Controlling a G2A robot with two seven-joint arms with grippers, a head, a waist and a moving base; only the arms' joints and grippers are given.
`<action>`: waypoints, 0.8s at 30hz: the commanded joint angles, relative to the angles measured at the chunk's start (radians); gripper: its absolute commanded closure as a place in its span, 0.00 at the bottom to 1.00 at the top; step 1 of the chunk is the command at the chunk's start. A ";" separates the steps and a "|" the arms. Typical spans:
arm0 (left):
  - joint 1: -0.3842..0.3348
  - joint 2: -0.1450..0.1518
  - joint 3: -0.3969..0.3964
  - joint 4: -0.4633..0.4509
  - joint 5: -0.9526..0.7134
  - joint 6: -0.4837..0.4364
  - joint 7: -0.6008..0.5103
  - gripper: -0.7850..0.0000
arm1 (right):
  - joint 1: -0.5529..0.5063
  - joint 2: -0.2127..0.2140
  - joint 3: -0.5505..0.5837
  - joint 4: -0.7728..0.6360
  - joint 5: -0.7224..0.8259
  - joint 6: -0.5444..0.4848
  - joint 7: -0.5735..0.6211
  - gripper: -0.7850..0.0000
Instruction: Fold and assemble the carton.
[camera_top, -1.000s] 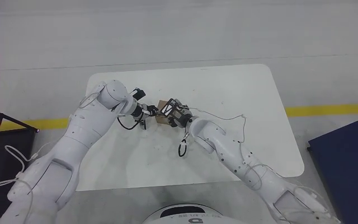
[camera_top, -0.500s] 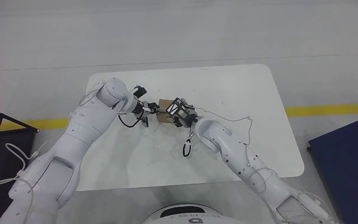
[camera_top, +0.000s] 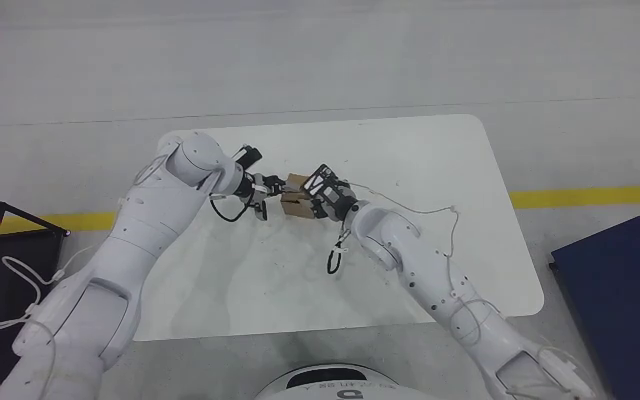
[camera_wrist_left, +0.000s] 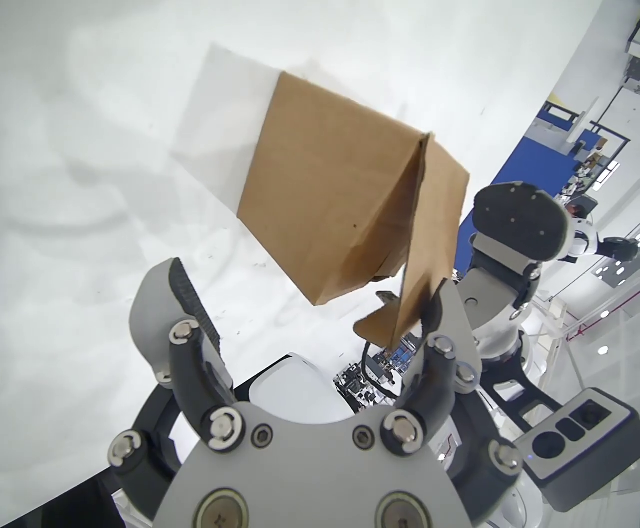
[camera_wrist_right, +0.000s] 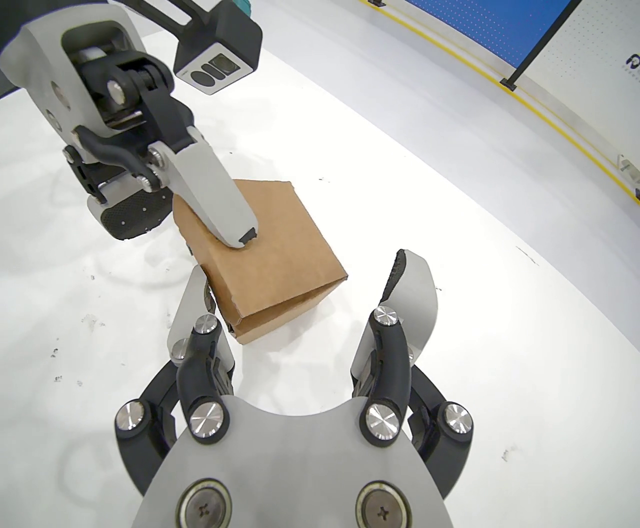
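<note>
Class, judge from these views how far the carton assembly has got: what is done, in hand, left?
Done: the carton is squared into a box shape. In hand: the left gripper, open, rests one finger on a face of it, and the right gripper, open, sits at its open end. Left: the end flap hangs loose, not yet tucked shut.

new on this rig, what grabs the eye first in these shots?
A small brown carton sits near the middle of the white table, flanked closely by both arms. The left tool is open, with one finger against a loose flap of the carton. The right tool is open too, with the carton's near end between its fingers.
</note>
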 joint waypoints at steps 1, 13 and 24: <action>0.000 0.001 -0.003 -0.001 0.001 0.001 -0.001 0.00 | 0.009 -0.004 0.001 0.010 0.018 0.006 0.007 0.21; 0.005 0.003 -0.003 0.005 0.006 0.001 -0.010 0.00 | 0.040 -0.023 -0.008 0.051 0.045 0.008 0.034 0.23; -0.004 0.006 -0.031 0.019 -0.022 -0.010 0.011 0.00 | 0.034 -0.028 0.006 0.055 0.045 0.012 0.012 0.25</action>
